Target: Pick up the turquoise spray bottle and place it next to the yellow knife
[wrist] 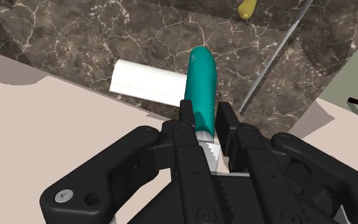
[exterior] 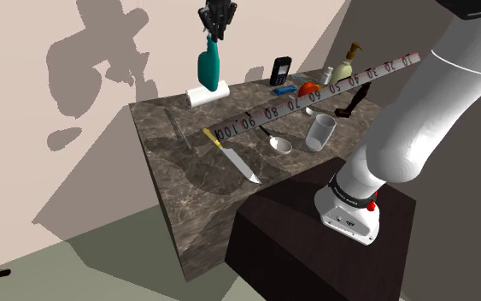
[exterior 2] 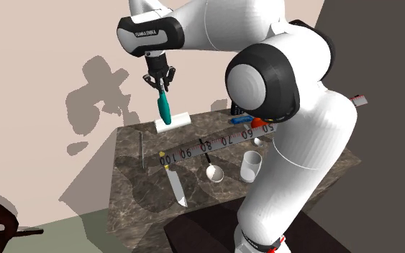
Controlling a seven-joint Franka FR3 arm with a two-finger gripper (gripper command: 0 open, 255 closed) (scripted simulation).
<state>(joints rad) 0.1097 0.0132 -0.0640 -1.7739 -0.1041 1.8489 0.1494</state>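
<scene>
Dark marbled counter [exterior: 187,184] against a beige wall. White rectangular block [exterior: 197,97] at the far edge. Long numbered measuring strip [exterior: 272,111] runs diagonally across the top. Spoon [exterior: 277,141] and clear glass [exterior: 320,132] lie near each other on its nearer side. Thin grey rod [exterior: 181,130] lies flat towards the shoulder view's left. At the back: dark keypad handset [exterior: 281,70] upright, cream pump bottle [exterior: 343,70], orange-red object [exterior: 309,88], small blue object [exterior: 283,90].

Dark marble counter [exterior: 194,176], shadowed beige wall [exterior: 8,51], grey-green floor [exterior: 76,275]

Turquoise spray bottle [exterior: 208,67] aloft
The pincer [exterior: 215,31] clasps it above the counter [exterior: 170,162], well apart from the yellow-handled knife [exterior: 232,158].
</scene>
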